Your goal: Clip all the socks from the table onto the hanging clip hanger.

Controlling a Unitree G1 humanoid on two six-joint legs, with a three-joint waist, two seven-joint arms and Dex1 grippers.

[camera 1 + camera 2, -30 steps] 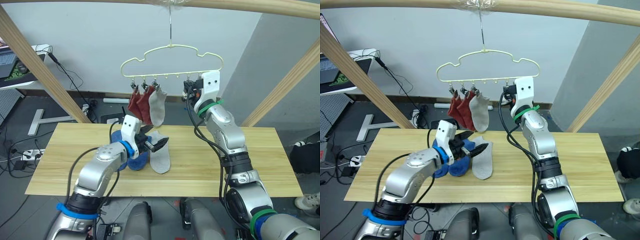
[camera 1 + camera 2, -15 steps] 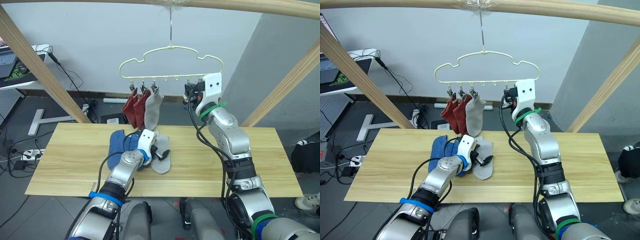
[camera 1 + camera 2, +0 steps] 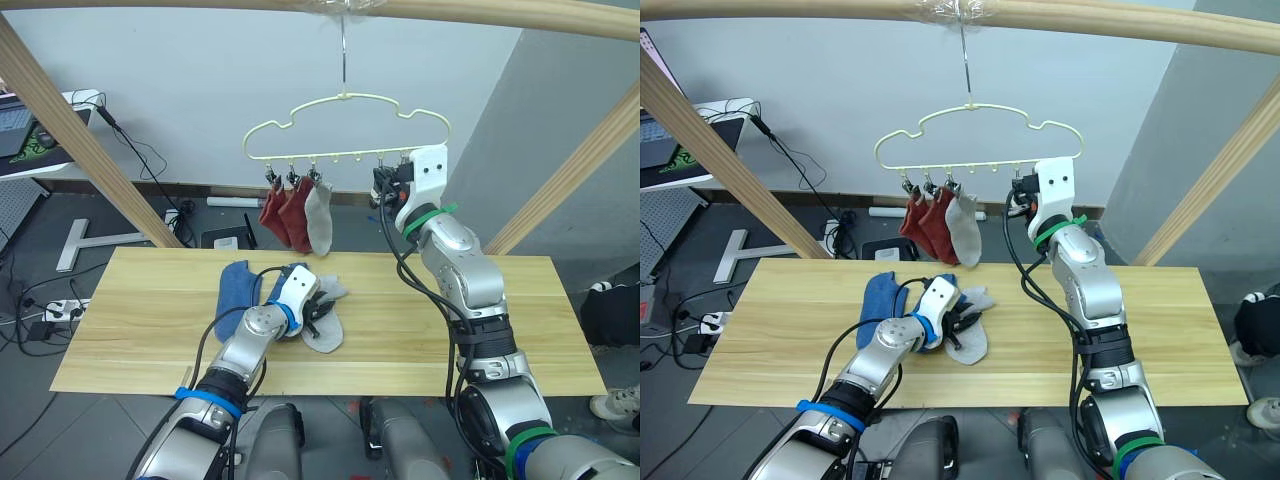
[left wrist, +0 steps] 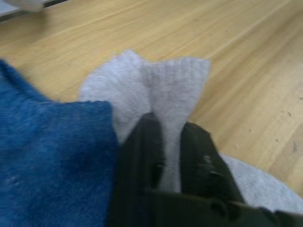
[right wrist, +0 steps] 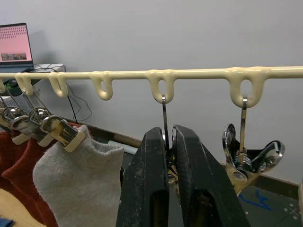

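A light grey sock (image 3: 330, 327) lies mid-table beside the blue socks (image 3: 237, 290). My left gripper (image 3: 318, 308) is shut on the grey sock's cuff, and the fabric (image 4: 156, 85) bunches up between the black fingers (image 4: 142, 156). The pale yellow clip hanger (image 3: 345, 125) hangs from the top pole. Its leftmost clips hold two rust red socks (image 3: 283, 215) and one grey sock (image 3: 320, 220). My right gripper (image 5: 171, 156) is raised at the hanger's right part, shut on a metal clip (image 5: 164, 113) that hangs from a loop.
A free clip (image 5: 248, 161) hangs just beside the held one. The table (image 3: 480, 320) is bare wood to the right and front. Slanted wooden poles (image 3: 90, 150) flank the scene. A desk with a laptop (image 3: 20, 125) and floor cables sit at far left.
My left gripper has shut on the grey sock's cuff, bunching it. The hanger and its socks have swung slightly to the right. The right gripper stays shut at the clip.
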